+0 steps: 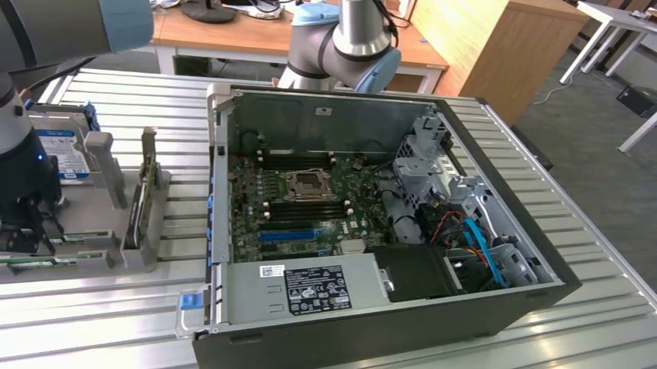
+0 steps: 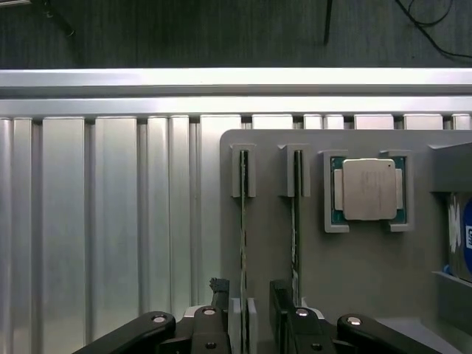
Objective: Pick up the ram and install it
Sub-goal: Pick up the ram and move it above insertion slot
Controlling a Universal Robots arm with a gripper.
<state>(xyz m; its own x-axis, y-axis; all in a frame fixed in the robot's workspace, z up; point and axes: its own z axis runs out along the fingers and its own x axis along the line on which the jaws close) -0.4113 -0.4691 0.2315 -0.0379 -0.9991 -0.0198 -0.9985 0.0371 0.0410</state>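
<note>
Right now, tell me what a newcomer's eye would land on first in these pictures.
The opened computer case dominates the middle of the exterior view, with its motherboard laid bare. In the wrist view, a silver processor sits in a grey holder. Beside it, the open jaws stand on either side of the ram, which is slotted on edge.

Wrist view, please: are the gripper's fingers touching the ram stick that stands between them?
Apart. In the wrist view the open gripper straddles the ram stick, and a gap shows between the stick and the finger on each side.
</note>
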